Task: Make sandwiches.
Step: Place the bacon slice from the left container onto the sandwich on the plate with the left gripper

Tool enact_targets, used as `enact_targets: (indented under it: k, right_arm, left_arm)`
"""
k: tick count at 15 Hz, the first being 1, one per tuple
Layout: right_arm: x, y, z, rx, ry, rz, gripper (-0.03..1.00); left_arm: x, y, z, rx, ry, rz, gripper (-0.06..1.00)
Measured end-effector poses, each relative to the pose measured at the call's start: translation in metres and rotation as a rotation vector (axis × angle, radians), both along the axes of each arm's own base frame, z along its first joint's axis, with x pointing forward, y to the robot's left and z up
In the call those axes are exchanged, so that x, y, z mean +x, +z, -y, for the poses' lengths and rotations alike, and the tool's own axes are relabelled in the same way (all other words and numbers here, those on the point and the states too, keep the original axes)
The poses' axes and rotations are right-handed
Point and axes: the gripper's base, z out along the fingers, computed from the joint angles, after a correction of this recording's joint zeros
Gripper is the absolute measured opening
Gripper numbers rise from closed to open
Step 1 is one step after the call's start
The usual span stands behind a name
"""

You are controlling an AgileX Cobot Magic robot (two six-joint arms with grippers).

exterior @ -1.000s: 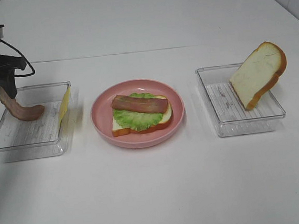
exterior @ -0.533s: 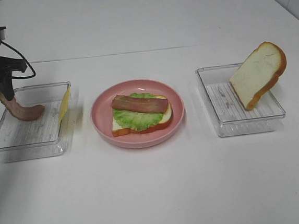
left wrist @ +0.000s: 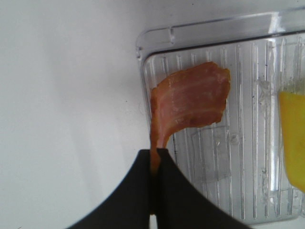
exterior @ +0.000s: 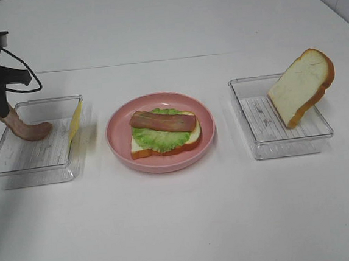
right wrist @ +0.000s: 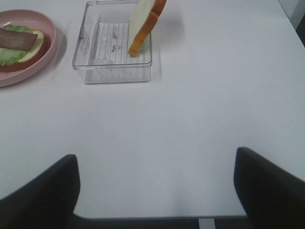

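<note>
The left gripper (left wrist: 155, 160) pinches one end of a bacon strip (left wrist: 190, 100) resting in the left tray (exterior: 36, 162) beside a leaning cheese square (exterior: 75, 122). The pink plate (exterior: 120, 148) holds the sandwich stack (exterior: 162, 133): bread, lettuce, bacon. A bread slice (exterior: 299, 86) leans in the right tray (exterior: 286, 145). The right gripper (right wrist: 157, 191) gapes empty.

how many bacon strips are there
2. One bacon strip lies atop the lettuce on the pink plate; the second bacon strip hangs from the left gripper into the left tray.
</note>
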Motion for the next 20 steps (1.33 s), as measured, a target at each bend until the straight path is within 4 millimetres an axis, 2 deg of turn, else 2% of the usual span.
enact_targets:
  k: [4,6,8,9,10,15,17,18,19,20]
  right_arm:
    - [0.000,0.000,0.000,0.000,0.000,0.000,0.85]
    - [0.000,0.000,0.000,0.000,0.000,0.000,0.85]
    - [0.000,0.000,0.000,0.000,0.000,0.000,0.85]
    - [0.000,0.000,0.000,0.000,0.000,0.000,0.85]
    - [0.000,0.000,0.000,0.000,0.000,0.000,0.85]
    - [0.000,0.000,0.000,0.000,0.000,0.000,0.85]
    - [0.000,0.000,0.000,0.000,0.000,0.000,0.85]
    - [0.000,0.000,0.000,0.000,0.000,0.000,0.85]
    - [0.000,0.000,0.000,0.000,0.000,0.000,0.85]
    - [0.000,0.000,0.000,0.000,0.000,0.000,0.85]
  left_arm:
    - [0.000,0.002,0.003,-0.034,0.011,0.005,0.00]
    - [-0.001,0.012,0.004,-0.051,0.016,0.026,0.00]
    - [-0.005,0.038,0.007,-0.083,0.023,0.081,0.00]
    - [-0.012,0.067,0.014,-0.093,0.009,0.142,0.00]
    - [-0.014,0.074,0.017,-0.095,0.002,0.156,0.00]
    - [-0.042,0.136,0.059,-0.134,-0.098,0.264,0.00]
    - [-0.054,0.156,0.083,-0.174,-0.152,0.302,0.00]
    - [-0.056,0.159,0.090,-0.185,-0.167,0.311,0.00]
    - [-0.059,0.168,0.103,-0.216,-0.193,0.331,0.00]
    - [-0.065,0.176,0.127,-0.265,-0.243,0.349,0.00]
